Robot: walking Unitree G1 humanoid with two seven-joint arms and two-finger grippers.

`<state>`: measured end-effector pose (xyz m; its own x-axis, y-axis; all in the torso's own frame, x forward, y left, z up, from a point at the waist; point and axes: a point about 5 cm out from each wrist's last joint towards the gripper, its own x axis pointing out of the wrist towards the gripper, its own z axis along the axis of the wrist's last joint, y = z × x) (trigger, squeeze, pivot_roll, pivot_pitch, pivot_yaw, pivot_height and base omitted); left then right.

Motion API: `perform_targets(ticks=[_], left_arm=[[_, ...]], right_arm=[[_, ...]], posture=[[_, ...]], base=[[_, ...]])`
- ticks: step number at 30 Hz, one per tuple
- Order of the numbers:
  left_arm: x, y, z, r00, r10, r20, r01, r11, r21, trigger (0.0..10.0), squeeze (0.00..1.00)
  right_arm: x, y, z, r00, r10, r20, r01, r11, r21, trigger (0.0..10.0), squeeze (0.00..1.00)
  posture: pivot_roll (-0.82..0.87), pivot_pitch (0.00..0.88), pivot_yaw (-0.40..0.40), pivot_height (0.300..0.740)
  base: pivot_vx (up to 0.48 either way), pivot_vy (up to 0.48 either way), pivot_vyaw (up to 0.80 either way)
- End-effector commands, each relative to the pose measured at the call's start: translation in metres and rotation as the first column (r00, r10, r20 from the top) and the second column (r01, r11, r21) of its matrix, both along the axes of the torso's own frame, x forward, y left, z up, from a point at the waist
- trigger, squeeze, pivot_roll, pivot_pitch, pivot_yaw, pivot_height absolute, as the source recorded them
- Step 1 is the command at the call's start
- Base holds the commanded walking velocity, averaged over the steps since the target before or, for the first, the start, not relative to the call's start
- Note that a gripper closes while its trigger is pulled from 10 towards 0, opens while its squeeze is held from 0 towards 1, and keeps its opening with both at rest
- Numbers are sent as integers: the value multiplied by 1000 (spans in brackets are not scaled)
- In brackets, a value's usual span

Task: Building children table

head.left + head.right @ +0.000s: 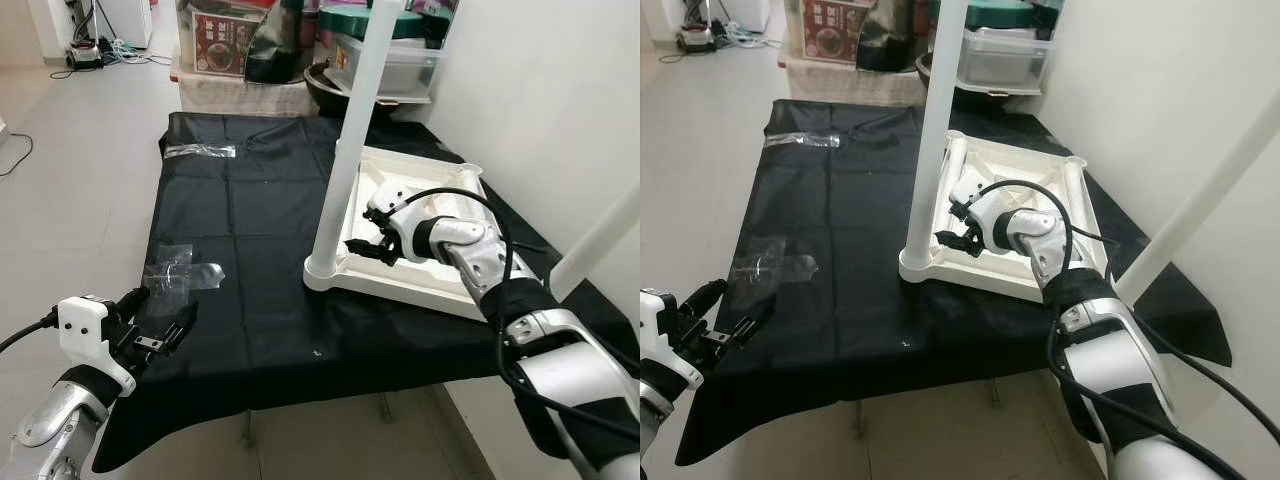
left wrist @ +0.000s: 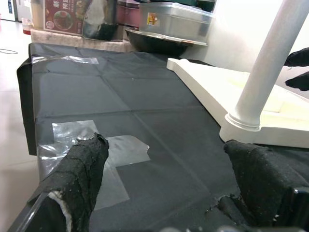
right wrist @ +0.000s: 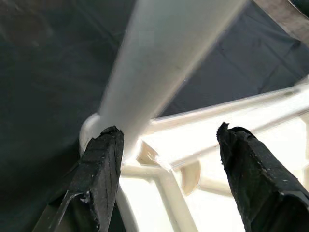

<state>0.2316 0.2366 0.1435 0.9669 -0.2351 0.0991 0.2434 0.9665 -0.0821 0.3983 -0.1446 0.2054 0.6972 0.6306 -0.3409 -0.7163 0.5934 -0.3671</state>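
1. The upturned white tabletop [image 1: 440,275] lies near the black cloth's [image 1: 260,220] right edge, one leg [image 1: 350,150] upright at its near-left corner.
2. The right gripper [image 1: 378,240], spread and empty, hovers over the tabletop, seemingly just beside that leg.
3. The left gripper [image 1: 160,325], wide open and empty, is at the cloth's near-left edge.

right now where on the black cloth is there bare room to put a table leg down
The widest free patch of the black cloth lies between the upturned white tabletop and the cloth's left edge, bordered by the far clear plastic strip and the near crumpled plastic. It is crowded around the standing leg, where the open right pincer hovers.
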Motion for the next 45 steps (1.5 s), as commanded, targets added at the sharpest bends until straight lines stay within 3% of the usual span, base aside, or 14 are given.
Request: perform_targets(ticks=[1,19,22,24,25,27,33,34,35,37,38,41,44,45], left_arm=[[1,0,-2,1000,-9,-9,9,1000,4,10000,0],[3,0,-3,1000,-5,-8,5,1000,7,10000,0],[2,0,-2,1000,-6,-8,6,1000,5,10000,0],[2,-1,-3,1000,-7,-8,7,1000,4,10000,0],[2,-1,-3,1000,-7,-8,7,1000,4,10000,0],[2,-1,-3,1000,-7,-7,7,1000,1,10000,0],[1,-1,-2,1000,-11,-6,11,1000,-1,10000,0],[1,-1,-2,1000,-11,-6,11,1000,-1,10000,0],[1,-1,-2,1000,-11,-6,11,1000,-1,10000,0],[1,-1,-2,1000,-11,-6,11,1000,-1,10000,0],[1,-1,-2,1000,-10,-6,10,1000,-2,10000,0],[-1,-1,-2,1000,-10,-6,10,1000,-3,10000,0],[-2,-1,-1,1000,-10,-3,10,1000,-5,10000,0],[-2,-1,-1,1000,-10,-3,10,1000,-5,10000,0]], right_arm=[[-3,5,-3,999,51,2,-51,997,66,10000,0],[14,45,26,977,-167,133,113,934,339,10000,0],[4,62,22,995,46,87,-78,909,409,10000,0],[-15,83,16,928,365,82,-357,801,480,10000,0],[-15,83,16,928,365,82,-357,801,480,10000,0],[-36,101,11,810,577,101,-531,650,544,10000,0],[-51,119,-5,772,630,89,-562,611,558,10000,0],[-52,123,-15,801,595,66,-525,644,557,9059,0],[-47,123,-20,850,525,42,-455,692,560,3490,0],[-44,123,-23,880,474,25,-404,722,561,3490,0],[-36,120,-29,937,348,-7,-290,793,535,0,0],[-13,94,-44,987,-110,-114,150,885,442,0,0],[-1,17,-66,661,-716,-223,743,584,327,0,0],[-1,17,-66,661,-716,-223,743,584,327,0,0]], posture=[[124,0,-136,740],[150,0,-148,740],[154,0,-149,740],[156,0,-150,740],[156,0,-150,740],[152,0,-147,740],[146,0,-145,740],[148,0,-146,740],[146,0,-146,740],[144,0,-145,740],[139,0,-145,740],[133,0,-146,740],[118,0,-141,740],[118,0,-141,740]], base=[[0,0,0],[0,0,0],[0,0,0],[0,0,0],[0,0,0],[0,0,0],[0,0,0],[0,0,0],[0,0,0],[0,0,0],[0,0,0],[0,0,0],[0,0,0],[0,0,0]])
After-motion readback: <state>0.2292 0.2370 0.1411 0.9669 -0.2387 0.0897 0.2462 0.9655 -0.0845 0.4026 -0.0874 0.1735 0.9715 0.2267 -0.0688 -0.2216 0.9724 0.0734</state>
